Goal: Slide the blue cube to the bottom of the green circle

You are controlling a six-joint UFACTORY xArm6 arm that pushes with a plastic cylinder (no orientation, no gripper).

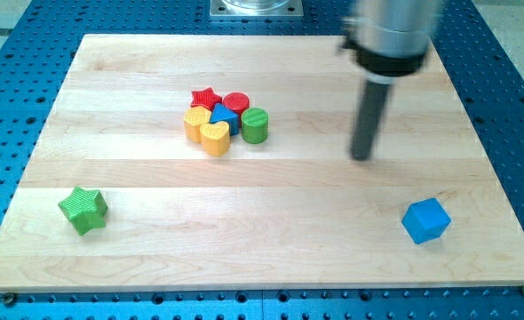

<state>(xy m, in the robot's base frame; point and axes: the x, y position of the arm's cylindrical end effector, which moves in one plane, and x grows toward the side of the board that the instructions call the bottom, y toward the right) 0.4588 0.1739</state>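
With no pincer to report, my tip (361, 157) stands right of centre, up and to the left of the blue cube (425, 220) at lower right, well apart from the green circle (255, 125), presumably before rounding behind it.

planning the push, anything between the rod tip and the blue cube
Nothing: in the camera view, only bare board lies between my tip and the blue cube.

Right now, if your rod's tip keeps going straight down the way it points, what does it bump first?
My tip points straight down at the bare wooden board, so it meets only the board. No block lies under it, as far as I can tell.
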